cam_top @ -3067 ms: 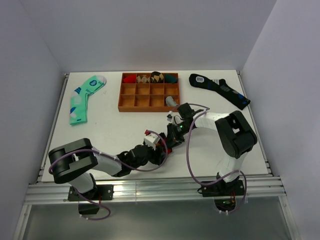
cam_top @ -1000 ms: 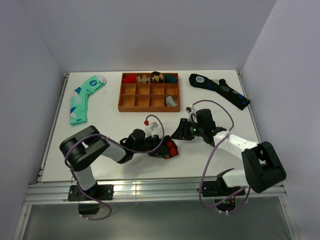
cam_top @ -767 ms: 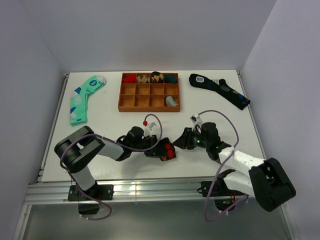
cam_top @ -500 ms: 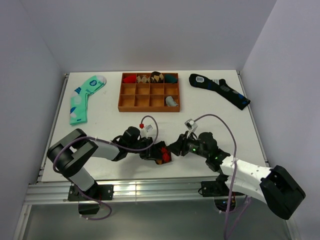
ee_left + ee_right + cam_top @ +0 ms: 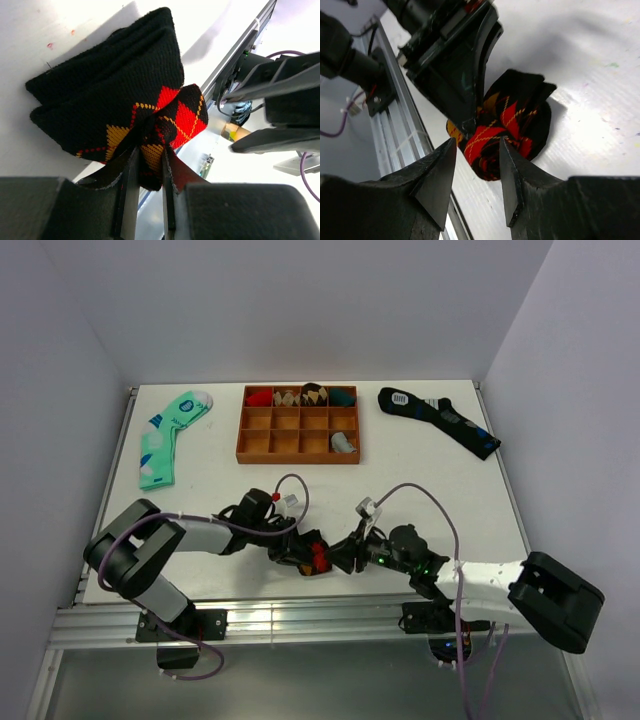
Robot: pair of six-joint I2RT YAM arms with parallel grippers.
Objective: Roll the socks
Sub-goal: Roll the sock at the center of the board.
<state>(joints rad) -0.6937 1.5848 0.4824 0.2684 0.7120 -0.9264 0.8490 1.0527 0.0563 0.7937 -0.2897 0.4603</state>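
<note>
The black argyle sock with red and orange diamonds lies bunched near the table's front edge. In the left wrist view the sock is a folded black wedge on the white table, and my left gripper is shut on its red and orange end. My left gripper sits at the sock's left side. My right gripper is right beside the sock on its right. In the right wrist view my right gripper is open, with the rolled end of the sock just beyond its tips.
A wooden tray with rolled socks in its back row stands at the back middle. A mint green and white sock lies back left, a dark navy sock back right. The aluminium rail runs just in front of the sock.
My left gripper has drawn the sock bundle left and toward the front edge. My right gripper has followed from the right and now sits open just short of the bundle.
</note>
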